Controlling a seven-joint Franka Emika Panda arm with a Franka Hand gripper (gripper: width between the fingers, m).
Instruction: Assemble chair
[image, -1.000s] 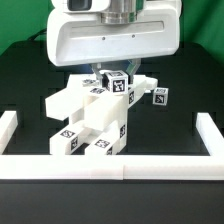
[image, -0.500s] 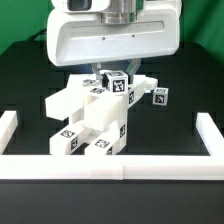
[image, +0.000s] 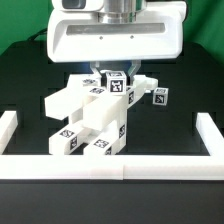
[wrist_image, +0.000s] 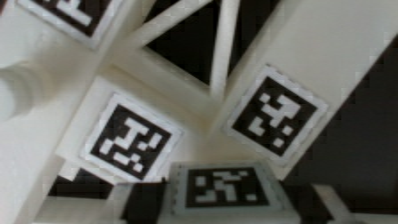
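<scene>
gripper (image: 113, 75), jaws clamped on the tagged block (image: 118, 85) atop the half-built chair (image: 85, 120) at mid-table, hangs straight above it, the chair's long bars running toward the near border wall (image: 100, 168).

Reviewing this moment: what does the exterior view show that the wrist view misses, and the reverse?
Only the exterior view: the whole chair assembly, a small tagged block toward the exterior view's right, the border wall and the arm above. Only the wrist view: tags close up, with a dark gap between pieces. Both: tagged white chair pieces at the hand.
</scene>
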